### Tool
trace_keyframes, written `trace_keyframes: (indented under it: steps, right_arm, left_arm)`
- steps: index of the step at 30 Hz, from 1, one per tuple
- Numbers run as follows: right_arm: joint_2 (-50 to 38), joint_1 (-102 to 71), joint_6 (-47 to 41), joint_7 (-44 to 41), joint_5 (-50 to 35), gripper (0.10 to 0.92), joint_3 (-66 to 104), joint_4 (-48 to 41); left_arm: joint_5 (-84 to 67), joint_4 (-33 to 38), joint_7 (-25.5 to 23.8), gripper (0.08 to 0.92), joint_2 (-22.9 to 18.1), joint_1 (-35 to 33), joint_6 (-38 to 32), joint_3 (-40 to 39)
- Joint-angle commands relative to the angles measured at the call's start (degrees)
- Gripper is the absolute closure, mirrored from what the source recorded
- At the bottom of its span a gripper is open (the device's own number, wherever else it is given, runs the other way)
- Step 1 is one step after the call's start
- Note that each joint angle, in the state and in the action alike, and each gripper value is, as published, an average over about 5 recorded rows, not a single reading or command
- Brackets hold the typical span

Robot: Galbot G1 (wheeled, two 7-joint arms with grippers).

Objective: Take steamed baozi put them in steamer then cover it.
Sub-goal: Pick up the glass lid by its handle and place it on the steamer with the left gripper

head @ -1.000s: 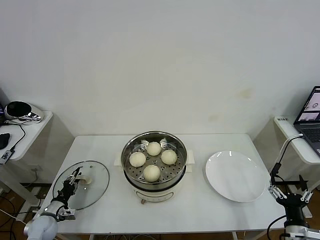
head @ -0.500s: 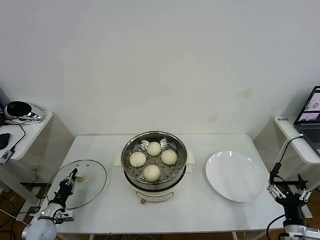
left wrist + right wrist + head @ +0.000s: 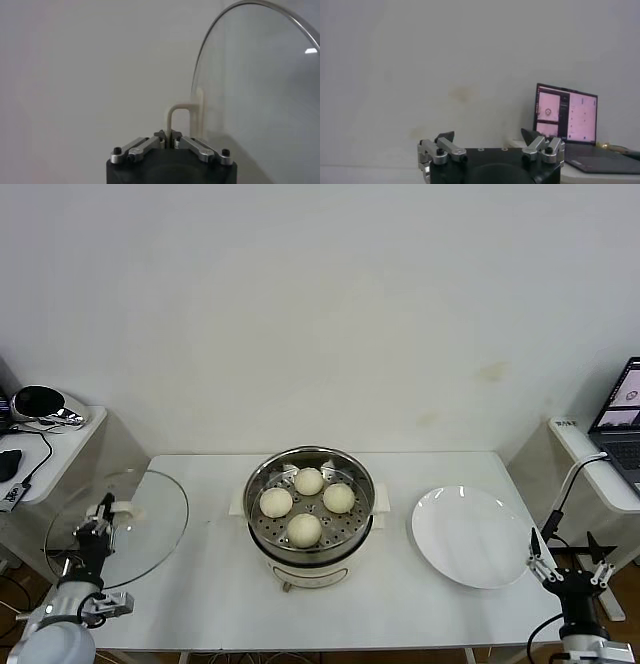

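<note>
All four buns (image 3: 305,502) sat in the steamer (image 3: 309,517); the left gripper (image 3: 97,525), fingers clamped on the lid (image 3: 120,529), held it off to the side, uncovered; right gripper (image 3: 567,566) idle, fingers spread.

A flat white plate (image 3: 471,536) lies right of centre on the white table (image 3: 210,484). At the far right edge, an open laptop (image 3: 622,416) glows on a side shelf. Upper left, a dark rounded object (image 3: 38,403), possibly a helmet, rests on another shelf.

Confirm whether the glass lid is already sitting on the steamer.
No: the left gripper holds the lid by its handle, left of the open steamer.
</note>
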State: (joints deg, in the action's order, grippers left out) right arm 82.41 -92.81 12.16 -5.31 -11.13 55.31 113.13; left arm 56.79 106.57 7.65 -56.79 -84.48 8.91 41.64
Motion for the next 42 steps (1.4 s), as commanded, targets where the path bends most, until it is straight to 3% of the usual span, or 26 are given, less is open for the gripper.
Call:
trace_keyframes:
  steps: [1, 6, 10, 18, 27, 42]
  right_arm:
    - [0.25, 0.14, 0.28, 0.04, 1.9, 0.203, -1.74, -0.07]
    - [1.05, 0.74, 0.59, 0.4, 3.89, 0.203, -2.27, -0.77]
    - [2.0, 1.46, 0.6, 1.32, 6.67, 0.203, -2.71, -1.12]
    - [3.58, 2.65, 0.14, 3.26, 11.94, 0.203, -4.51, -1.47]
    - [4.26, 2.68, 0.29, 3.55, 13.58, 0.203, -5.75, -1.71]
    - [4.31, 2.03, 0.58, 3.28, 13.24, 0.203, -6.06, -2.04]
  left_arm:
    - [-9.91, 21.51, -8.41, 0.869, 7.93, 0.27, 18.38, -9.22]
    - [-8.08, 18.14, -8.68, 0.869, 9.89, 10.8, 21.72, -22.91]
    - [-5.76, 17.12, -11.49, 0.869, 8.97, 17.29, 25.66, -30.68]
    - [4.6, 15.42, -18.91, 0.869, 0.83, 25.62, 31.97, -38.39]
    - [21.08, 9.92, -26.22, 0.869, -10.08, 30.91, 33.53, -46.34]
    - [25.46, 2.51, -27.25, 0.869, -19.43, 33.42, 32.78, -51.82]
